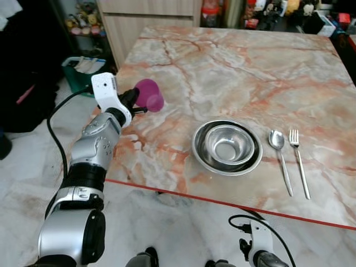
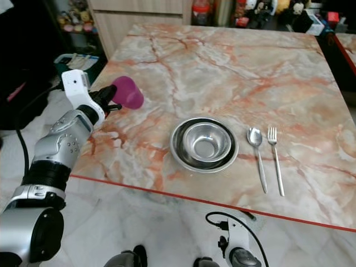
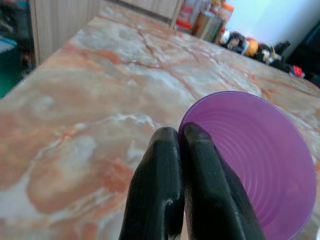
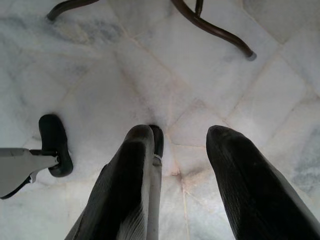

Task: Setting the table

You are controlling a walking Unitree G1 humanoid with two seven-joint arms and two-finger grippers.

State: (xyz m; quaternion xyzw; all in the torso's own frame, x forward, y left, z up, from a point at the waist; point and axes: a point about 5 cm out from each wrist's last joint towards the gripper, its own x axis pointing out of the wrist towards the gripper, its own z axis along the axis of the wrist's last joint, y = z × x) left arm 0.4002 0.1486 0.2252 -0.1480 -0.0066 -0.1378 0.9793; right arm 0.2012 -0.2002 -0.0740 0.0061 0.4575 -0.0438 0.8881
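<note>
Purple plastic cup (image 1: 149,94) held tipped on its side above the marble surface (image 1: 233,61), well left of the nested steel bowls (image 1: 227,146), near the surface's left edge. Pinched at its rim by the left gripper (image 1: 135,100), fingers (image 3: 165,190) clenched together on the wall. Spoon (image 1: 278,156) and fork (image 1: 298,161) laid side by side just right of the bowls. Right gripper (image 4: 175,165) hung low over the floor, fingers apart and grasping nothing.

To finish well, probably: turned upright first, carried closer to the bowls, lowered until the base sat flat, and only then released; a rim pinch this thin likely to slip if swung fast.

From the left wrist view: ribbed, empty inside of the cup, hidden from the head views. From the head views: the place setting itself.
</note>
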